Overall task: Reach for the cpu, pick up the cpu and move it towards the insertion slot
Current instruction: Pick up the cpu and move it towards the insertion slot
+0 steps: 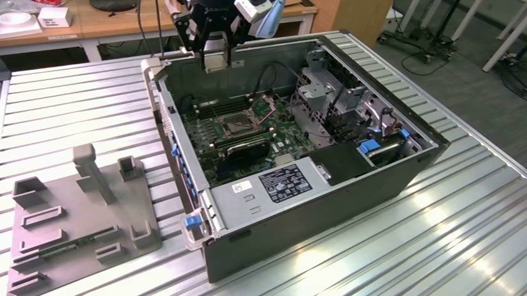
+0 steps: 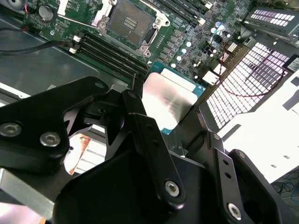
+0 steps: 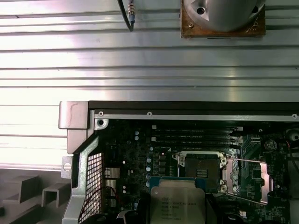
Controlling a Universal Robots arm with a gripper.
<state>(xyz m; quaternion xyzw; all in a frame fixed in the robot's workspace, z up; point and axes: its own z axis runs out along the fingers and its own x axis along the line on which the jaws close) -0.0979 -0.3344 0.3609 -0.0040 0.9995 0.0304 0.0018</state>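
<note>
Got the cpu point(image 3: 177, 201) hanging over the green motherboard point(image 3: 140, 163), insertion slot point(image 3: 202, 169) at about 1 o'clock from it, just beyond. Ribbed metal counter point(image 3: 140, 70) past the case edge.

The open dark metal computer case point(image 1: 329, 185) lies on its side on the ribbed metal table point(image 1: 74, 98). The grey plastic tray point(image 1: 74, 216) sits on the same table, to the exterior view's left of the case, near but apart. The green motherboard point(image 1: 239, 132) lies flat in the case. The square metal-framed insertion slot point(image 1: 234, 125) sits on that board. The black gripper point(image 1: 212, 61) hangs above the case's far edge, clamping the small silvery square cpu point(image 2: 169, 100) over the board, near the slot.
</note>
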